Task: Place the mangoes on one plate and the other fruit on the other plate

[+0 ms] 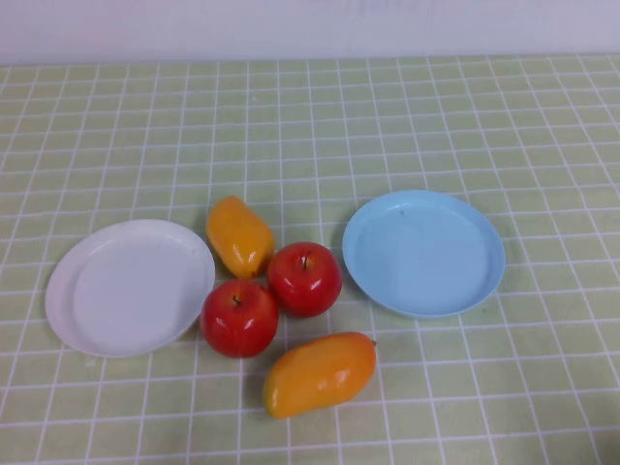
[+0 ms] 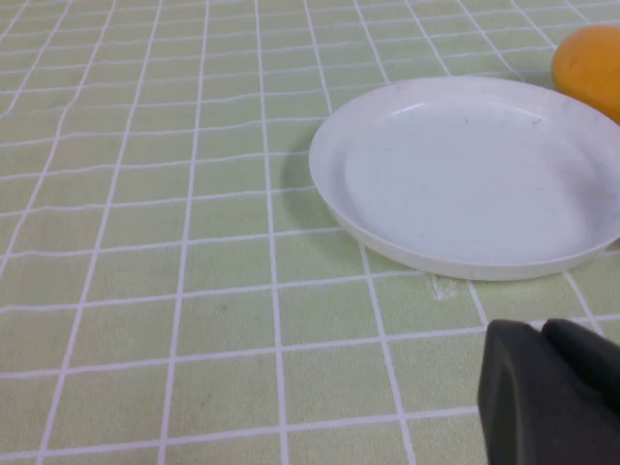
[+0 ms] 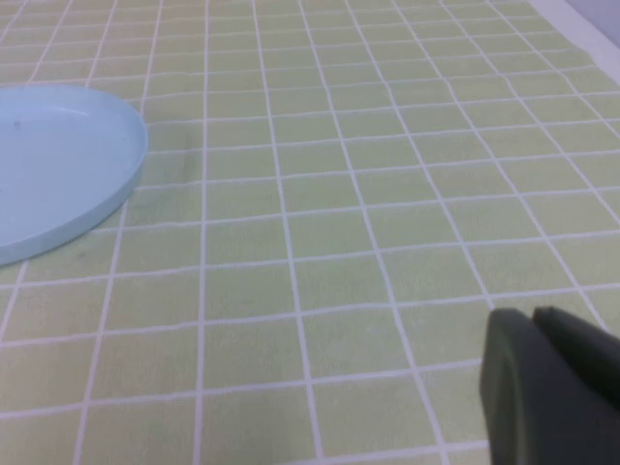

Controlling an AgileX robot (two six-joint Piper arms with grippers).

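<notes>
Nearest the camera in the high view, low and centre in the frame, lies one mango [image 1: 319, 373] on its side on the green checked tabletop [image 1: 465, 116], well clear of both plates. Just above it the two apples [image 1: 239, 318] sit touching each other in the middle of the frame, the left apple right beside the rim of the white plate [image 1: 129, 287] at centre left. The second mango [image 1: 239, 235] lies above them, close against the right apple [image 1: 304, 279] and near the white plate's upper right rim. The light blue plate [image 1: 423, 252] sits at centre right, a little apart from the fruit. Both plates are bare, so by the look of it nothing has been sorted yet: two mangoes should go to one plate and two apples to the other. Neither arm shows in the high view. The left hand [image 2: 552, 392] appears only at the lower right of its wrist view, shut and holding nothing, near the white plate. The right hand [image 3: 552, 387] sits likewise at the lower right of its own view, shut and empty, with the blue plate off at the left edge.
</notes>
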